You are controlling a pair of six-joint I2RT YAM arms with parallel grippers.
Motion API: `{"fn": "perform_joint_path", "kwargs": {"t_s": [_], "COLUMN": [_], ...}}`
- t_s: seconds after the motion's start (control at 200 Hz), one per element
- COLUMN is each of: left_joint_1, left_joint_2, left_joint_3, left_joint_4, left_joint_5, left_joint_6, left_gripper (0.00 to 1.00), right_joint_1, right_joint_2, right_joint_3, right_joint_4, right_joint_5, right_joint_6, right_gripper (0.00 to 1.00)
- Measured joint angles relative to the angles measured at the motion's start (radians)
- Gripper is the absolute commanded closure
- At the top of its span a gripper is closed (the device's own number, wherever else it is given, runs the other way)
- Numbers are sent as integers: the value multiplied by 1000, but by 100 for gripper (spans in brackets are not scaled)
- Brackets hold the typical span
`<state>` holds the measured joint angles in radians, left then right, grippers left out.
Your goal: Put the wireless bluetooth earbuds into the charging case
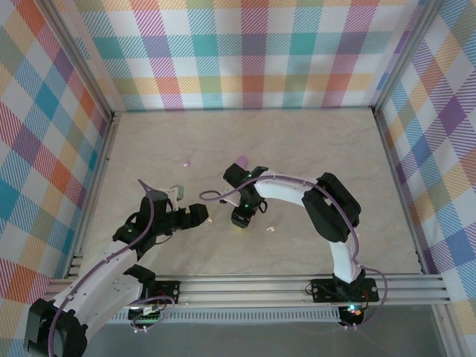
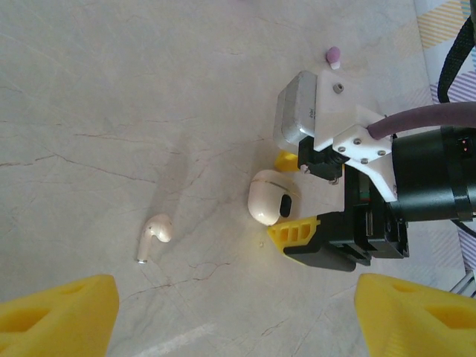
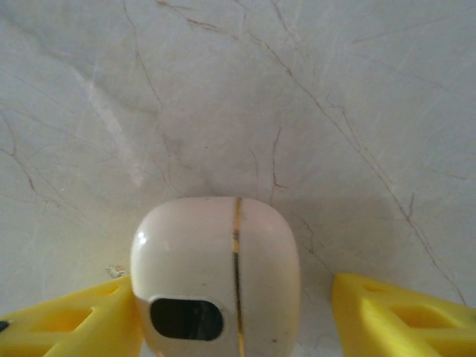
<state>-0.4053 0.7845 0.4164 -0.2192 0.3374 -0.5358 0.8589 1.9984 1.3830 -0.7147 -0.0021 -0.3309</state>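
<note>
R gripper (image 3: 234, 316) straddles cream charging case (image 3: 216, 253), not clamped: one finger touches, the other shows a gap. Prob. there to steady the case for loading. L gripper (image 2: 238, 327) is released, empty, aimed at cream earbud (image 2: 155, 236) lying on worktop (image 2: 111, 111) near case, likely next pick. Purple earbud (image 2: 333, 54) sits beyond.

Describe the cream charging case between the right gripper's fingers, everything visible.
The cream-white charging case is a glossy, rounded, plastic-looking shell with a thin gold seam and a dark oval patch near one end; it looks shut. It lies on the marbled table between the yellow fingers of the right gripper: one finger seems to touch its side, the other stands apart.
</note>
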Motion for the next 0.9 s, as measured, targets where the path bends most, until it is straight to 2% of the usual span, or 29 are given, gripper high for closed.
{"fn": "perform_joint_path", "kwargs": {"t_s": [0.265, 0.435, 0.68, 0.9], "left_joint_1": [0, 0, 0, 1], "left_joint_2": [-8, -74, -202, -226], "left_joint_3": [-2, -29, -68, -68], "left_joint_4": [0, 18, 45, 127], "left_joint_5": [-6, -1, 21, 89], "left_joint_6": [2, 14, 64, 104], "left_gripper": [17, 20, 23, 26], "right_joint_1": [0, 3, 6, 22], "right_joint_2": [-11, -44, -200, -345], "right_joint_3": [-23, -66, -174, -266], "right_joint_4": [32, 68, 183, 324], "right_joint_5": [24, 27, 21, 63], "right_joint_6": [-11, -23, -45, -116], "right_gripper": [49, 53, 54, 53]}}
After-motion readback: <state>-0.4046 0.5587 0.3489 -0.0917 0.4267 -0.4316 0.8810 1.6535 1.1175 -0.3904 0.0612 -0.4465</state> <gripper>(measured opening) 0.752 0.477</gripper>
